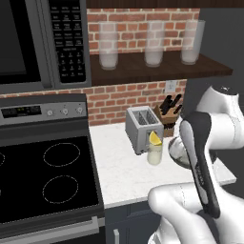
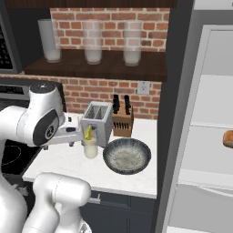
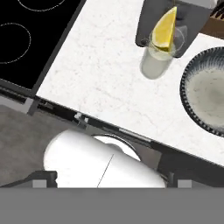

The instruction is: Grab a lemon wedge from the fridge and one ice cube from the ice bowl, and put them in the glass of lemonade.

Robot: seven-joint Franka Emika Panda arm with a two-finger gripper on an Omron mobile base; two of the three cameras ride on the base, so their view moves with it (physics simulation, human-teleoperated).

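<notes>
White marble counter [image 1: 119, 171] under a brick wall carries one glass of lemonade [image 1: 155, 153] with one lemon wedge [image 1: 155, 138] perched on its rim, just in front of the single toaster [image 1: 142, 128]. Just beside the glass sits one ice bowl [image 2: 127, 155], and behind that one knife block [image 2: 122, 119]. Three frosted glasses [image 2: 93, 42] line the shelf above. At right the fridge [image 2: 200, 136] stands open. Seen from the hand camera, the gripper's jaws are spread and pinch nothing

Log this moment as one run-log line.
lemon wedge: in glass of lemonade | ice bowl: beside glass | fridge: open | gripper: open, empty
</notes>
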